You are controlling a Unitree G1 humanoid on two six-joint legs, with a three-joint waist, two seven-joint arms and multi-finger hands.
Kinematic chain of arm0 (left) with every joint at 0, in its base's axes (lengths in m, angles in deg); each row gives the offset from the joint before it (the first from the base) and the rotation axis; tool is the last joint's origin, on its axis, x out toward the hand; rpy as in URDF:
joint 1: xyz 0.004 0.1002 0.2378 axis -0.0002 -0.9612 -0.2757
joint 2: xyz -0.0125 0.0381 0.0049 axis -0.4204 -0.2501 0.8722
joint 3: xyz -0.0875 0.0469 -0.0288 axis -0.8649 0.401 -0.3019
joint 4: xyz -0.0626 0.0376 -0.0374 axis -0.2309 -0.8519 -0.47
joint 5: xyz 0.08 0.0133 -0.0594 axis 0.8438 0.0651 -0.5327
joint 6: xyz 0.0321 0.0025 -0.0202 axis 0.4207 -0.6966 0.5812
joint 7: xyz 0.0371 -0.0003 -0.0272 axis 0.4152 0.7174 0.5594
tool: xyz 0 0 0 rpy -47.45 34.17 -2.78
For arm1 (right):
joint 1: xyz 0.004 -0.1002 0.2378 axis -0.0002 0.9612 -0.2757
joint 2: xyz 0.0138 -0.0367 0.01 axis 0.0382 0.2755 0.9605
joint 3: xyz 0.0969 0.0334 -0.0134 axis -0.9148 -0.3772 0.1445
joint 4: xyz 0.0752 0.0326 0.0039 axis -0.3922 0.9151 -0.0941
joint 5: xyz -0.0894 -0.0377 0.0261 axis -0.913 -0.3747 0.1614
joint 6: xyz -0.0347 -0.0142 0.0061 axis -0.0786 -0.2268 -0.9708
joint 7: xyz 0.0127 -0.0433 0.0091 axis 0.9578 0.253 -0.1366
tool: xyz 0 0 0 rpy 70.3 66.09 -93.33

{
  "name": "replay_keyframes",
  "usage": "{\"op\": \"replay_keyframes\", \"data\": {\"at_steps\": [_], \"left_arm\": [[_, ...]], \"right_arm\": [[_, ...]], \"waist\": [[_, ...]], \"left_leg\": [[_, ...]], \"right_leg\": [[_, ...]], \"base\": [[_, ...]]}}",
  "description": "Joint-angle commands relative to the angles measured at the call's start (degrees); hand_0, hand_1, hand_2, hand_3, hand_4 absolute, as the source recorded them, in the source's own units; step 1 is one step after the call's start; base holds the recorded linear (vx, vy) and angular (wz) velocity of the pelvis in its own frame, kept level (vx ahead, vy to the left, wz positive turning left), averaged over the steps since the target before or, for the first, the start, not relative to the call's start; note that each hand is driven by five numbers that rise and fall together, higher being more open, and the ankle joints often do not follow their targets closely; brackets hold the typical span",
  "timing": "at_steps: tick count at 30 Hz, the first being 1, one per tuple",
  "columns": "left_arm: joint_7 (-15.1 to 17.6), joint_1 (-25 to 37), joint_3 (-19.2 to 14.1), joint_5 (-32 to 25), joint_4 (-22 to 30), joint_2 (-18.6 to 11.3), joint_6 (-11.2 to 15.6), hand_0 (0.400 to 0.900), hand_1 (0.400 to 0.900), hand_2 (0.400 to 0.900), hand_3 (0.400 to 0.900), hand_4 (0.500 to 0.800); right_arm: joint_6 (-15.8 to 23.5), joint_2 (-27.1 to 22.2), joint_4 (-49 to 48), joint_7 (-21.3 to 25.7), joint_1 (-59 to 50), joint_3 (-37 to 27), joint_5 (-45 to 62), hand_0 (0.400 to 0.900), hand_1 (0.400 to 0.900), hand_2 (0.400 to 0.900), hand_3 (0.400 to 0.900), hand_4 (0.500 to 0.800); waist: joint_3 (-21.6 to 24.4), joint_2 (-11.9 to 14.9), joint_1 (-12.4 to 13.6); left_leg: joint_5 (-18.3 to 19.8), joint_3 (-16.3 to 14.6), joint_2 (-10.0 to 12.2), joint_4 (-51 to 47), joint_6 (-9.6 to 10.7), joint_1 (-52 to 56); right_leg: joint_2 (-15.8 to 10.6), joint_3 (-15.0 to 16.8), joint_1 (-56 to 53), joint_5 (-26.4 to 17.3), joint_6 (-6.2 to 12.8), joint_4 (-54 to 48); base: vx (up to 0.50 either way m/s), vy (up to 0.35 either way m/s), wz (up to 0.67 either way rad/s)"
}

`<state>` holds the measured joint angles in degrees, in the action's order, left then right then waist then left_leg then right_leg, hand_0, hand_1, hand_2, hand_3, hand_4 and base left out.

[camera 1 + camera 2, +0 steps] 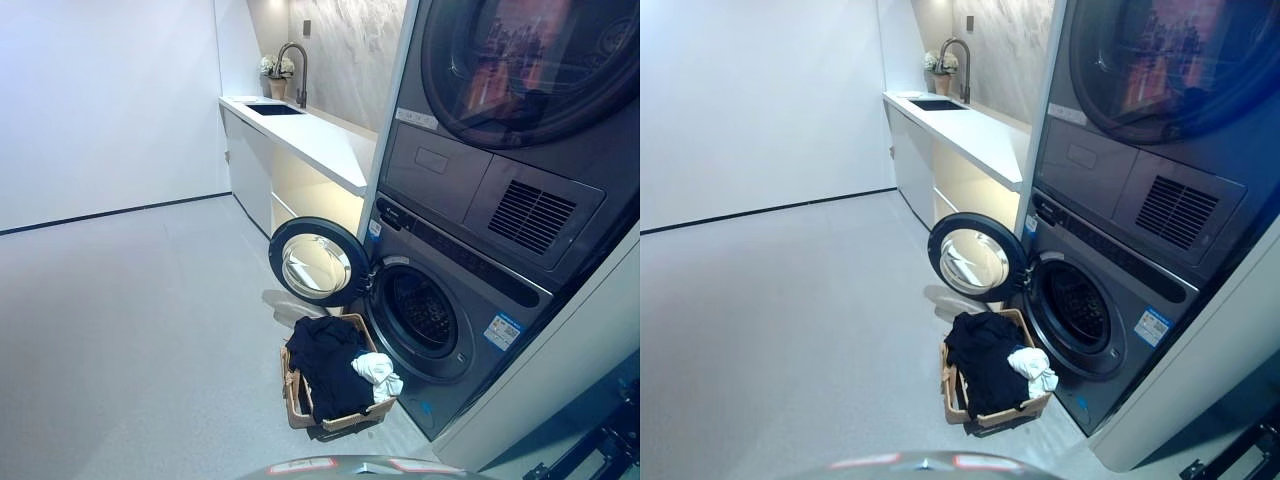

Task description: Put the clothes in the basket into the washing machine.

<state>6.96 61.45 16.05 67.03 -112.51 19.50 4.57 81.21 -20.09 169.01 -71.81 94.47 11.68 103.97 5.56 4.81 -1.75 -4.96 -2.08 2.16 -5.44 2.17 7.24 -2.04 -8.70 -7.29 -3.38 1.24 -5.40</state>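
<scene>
Neither hand of the robot shows in the two views, so I cannot tell if they are open or closed. Nearest on the floor (130,330) stands the basket (296,393), full of clothes: a big dark garment (325,365) and a white piece (376,370) on its right side. Nothing is taken out yet, so I judge the task is at its very start (the approach step). Just behind the basket is the washing machine (455,320), with its round door (315,262) swung open to the left and the drum opening (420,312) free. The next move calls for coming closer and reaching down to the clothes. Wide floor lies open on the left; the stacked machines limit the right.
</scene>
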Motion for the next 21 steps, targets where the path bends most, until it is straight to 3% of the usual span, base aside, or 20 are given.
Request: {"op": "replay_keyframes", "data": {"at_steps": [1,17,21], "left_arm": [[0.4,5.0,-0.9,0.7,-1.2,3.6,1.1,0.900,0.900,0.900,0.900,0.800],[1.0,6.4,-1.3,-1.3,-0.4,3.1,1.1,0.900,0.900,0.900,0.900,0.800],[1.1,7.1,-1.6,-2.9,0.5,3.3,1.4,0.900,0.900,0.900,0.900,0.800]], "right_arm": [[1.6,-2.2,1.6,1.0,-7.1,-0.6,-1.5,0.900,0.900,0.900,0.900,0.800],[1.7,-2.9,0.0,1.4,-8.6,-0.4,-0.6,0.900,0.900,0.900,0.900,0.800],[2.2,-3.5,-0.6,1.7,-9.3,-0.1,0.0,0.900,0.900,0.900,0.900,0.800]], "waist": [[-6.8,-5.0,1.1],[-9.7,-5.7,1.0],[-11.5,-5.4,1.3]], "left_leg": [[9.7,-2.8,-3.1,0.4,-1.0,2.6],[8.3,-2.6,-2.3,0.8,-1.1,1.0],[10.8,-2.3,-2.2,10.9,-1.0,-4.1]], "right_leg": [[0.8,1.4,-2.3,6.9,4.53,0.4],[1.7,2.1,1.9,8.3,2.91,4.7],[1.7,3.0,4.0,9.9,1.58,8.2]], "base": [[0.00,0.000,0.00],[0.00,-0.051,-0.02],[0.00,-0.156,-0.02]]}}
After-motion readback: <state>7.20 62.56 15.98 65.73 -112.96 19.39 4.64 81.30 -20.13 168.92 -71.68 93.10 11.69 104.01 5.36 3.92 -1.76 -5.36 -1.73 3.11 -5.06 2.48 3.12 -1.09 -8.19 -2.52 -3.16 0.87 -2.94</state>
